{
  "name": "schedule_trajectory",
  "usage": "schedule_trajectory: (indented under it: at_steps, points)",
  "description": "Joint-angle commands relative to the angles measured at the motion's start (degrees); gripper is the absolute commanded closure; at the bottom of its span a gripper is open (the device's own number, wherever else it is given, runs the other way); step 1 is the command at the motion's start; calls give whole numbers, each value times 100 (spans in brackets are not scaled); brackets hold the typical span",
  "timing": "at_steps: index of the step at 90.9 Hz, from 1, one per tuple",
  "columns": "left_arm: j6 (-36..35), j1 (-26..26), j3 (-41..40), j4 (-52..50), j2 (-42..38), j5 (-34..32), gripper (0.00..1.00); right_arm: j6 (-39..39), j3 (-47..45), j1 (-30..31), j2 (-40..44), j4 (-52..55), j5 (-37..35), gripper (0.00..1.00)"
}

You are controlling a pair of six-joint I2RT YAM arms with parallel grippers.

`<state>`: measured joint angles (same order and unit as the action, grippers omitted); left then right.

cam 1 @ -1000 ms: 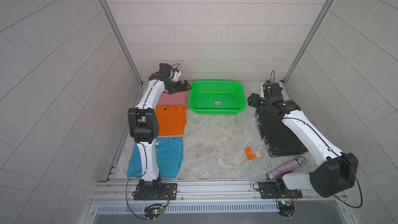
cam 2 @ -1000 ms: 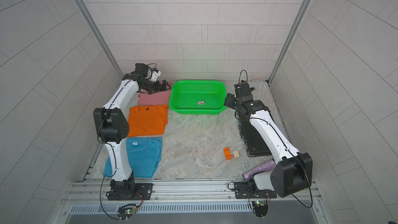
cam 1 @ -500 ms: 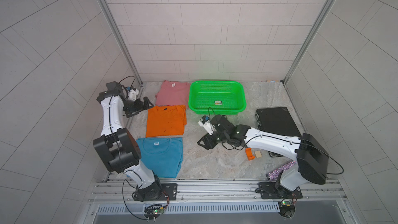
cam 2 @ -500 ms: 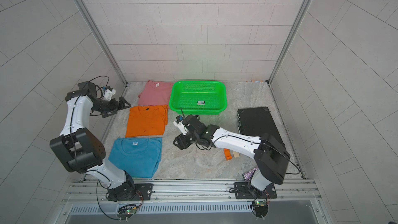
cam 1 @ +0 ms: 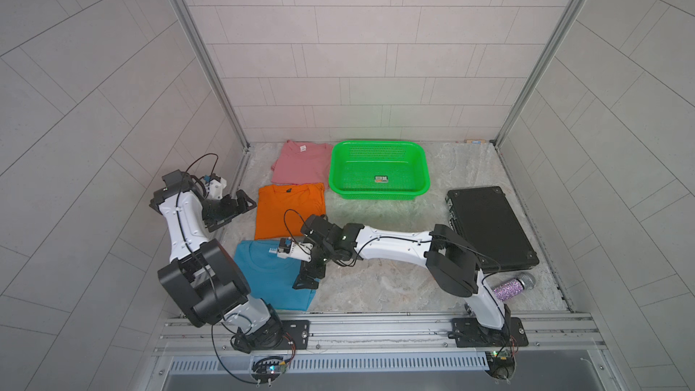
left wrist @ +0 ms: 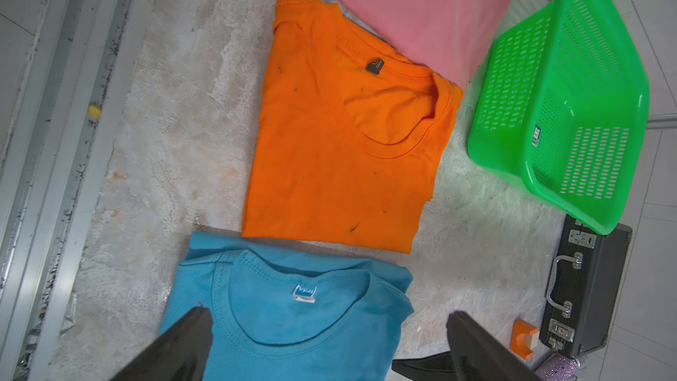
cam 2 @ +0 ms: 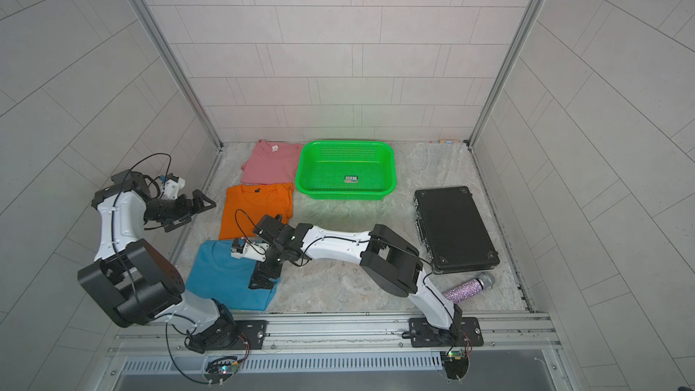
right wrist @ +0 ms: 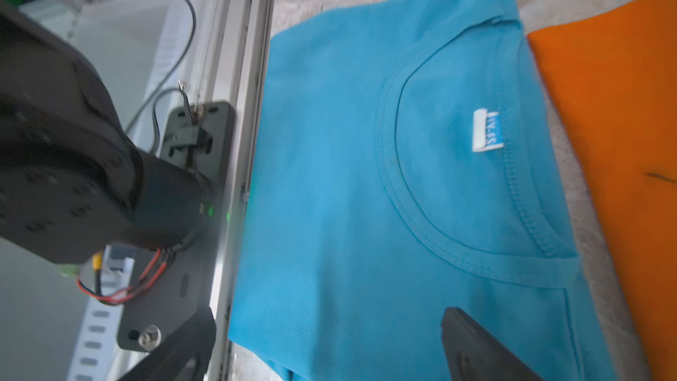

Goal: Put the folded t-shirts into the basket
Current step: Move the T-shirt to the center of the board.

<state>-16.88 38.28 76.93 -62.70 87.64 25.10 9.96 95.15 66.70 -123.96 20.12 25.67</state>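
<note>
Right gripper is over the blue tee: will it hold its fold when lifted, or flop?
Likely floppy: the blue tee is thin cloth lying flat in loose layers, so an edge pinch would probably let it sag open. Its knit surface looks matte, so slipping seems unlikely.

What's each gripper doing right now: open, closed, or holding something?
Left gripper: open, holding nothing.
Right gripper: open, holding nothing, over the blue t-shirt.
</note>
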Motion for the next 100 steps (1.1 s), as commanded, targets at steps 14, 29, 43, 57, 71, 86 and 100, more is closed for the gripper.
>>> schedule_trajectory:
  at_steps: [14,29,43,57,71,86,100]
  points:
    - [238,17,107,7,25,187,0,1464,-136,157,-393,-732,85,0]
    - [507,13,60,85,101,313,0,1826,-305,153,-569,-321,-237,0]
    - [716,13,79,130,204,331,0,2142,-646,37,-555,362,-458,2]
    - [637,13,99,127,192,337,0,2450,-1605,-205,91,509,-464,3]
    - [508,9,-54,244,160,270,0,2865,-2420,-536,770,1251,-243,3]
    - [262,-9,-308,329,83,434,0,3606,-3574,-663,1620,1532,-951,1]
    - [45,-86,-645,551,-174,340,0,3197,-3528,-818,2502,1421,-916,0]
